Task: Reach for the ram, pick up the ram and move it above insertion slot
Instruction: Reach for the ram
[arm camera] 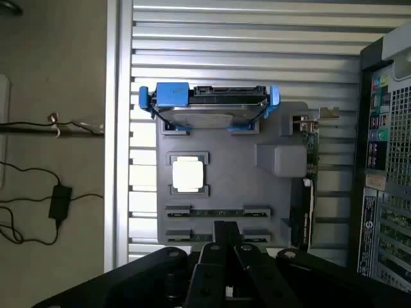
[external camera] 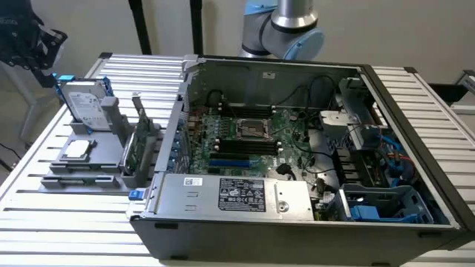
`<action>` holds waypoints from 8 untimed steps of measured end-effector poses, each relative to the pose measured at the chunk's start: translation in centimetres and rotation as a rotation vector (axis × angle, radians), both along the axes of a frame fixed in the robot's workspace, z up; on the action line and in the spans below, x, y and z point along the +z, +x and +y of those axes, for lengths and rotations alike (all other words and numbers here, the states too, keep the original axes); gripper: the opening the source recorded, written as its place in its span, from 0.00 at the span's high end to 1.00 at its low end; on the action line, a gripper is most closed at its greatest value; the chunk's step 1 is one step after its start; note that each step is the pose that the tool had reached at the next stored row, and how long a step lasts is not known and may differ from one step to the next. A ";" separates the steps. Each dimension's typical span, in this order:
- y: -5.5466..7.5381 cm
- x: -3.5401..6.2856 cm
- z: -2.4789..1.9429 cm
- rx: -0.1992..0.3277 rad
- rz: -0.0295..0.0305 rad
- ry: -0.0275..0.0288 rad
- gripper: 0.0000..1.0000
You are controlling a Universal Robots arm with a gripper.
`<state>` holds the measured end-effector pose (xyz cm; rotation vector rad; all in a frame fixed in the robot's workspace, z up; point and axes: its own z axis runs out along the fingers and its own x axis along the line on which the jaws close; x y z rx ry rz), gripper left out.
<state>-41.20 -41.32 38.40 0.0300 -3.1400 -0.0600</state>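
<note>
The ram (arm camera: 218, 212) is a thin green stick lying on edge in the front clips of a grey holder (arm camera: 276, 135), seen from above in the wrist view. In the exterior view the ram (external camera: 78, 181) rests along the holder's near end, left of the open computer case (external camera: 297, 222). My gripper (arm camera: 225, 226) hovers high above that end of the holder, its two dark fingers pressed together with nothing between them. The motherboard's dark memory slots (external camera: 245, 146) lie inside the case. The dark body at the exterior view's upper left (external camera: 22, 33) looks like my gripper.
On the holder stand a silver hard drive with blue rails (external camera: 85, 103), a square processor chip (external camera: 77, 149) and a wider green expansion card (external camera: 132, 150). The case holds a power supply (external camera: 237, 194), cables and a blue drive cage (external camera: 379, 211). The slatted table's edge (arm camera: 119, 128) borders the floor.
</note>
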 end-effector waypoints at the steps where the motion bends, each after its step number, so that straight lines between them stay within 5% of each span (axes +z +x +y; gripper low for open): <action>1: 0.0 0.00 0.00 0.000 0.0000 0.0000 0.89; 8: 0.0 0.00 0.00 0.000 0.0000 0.0000 0.89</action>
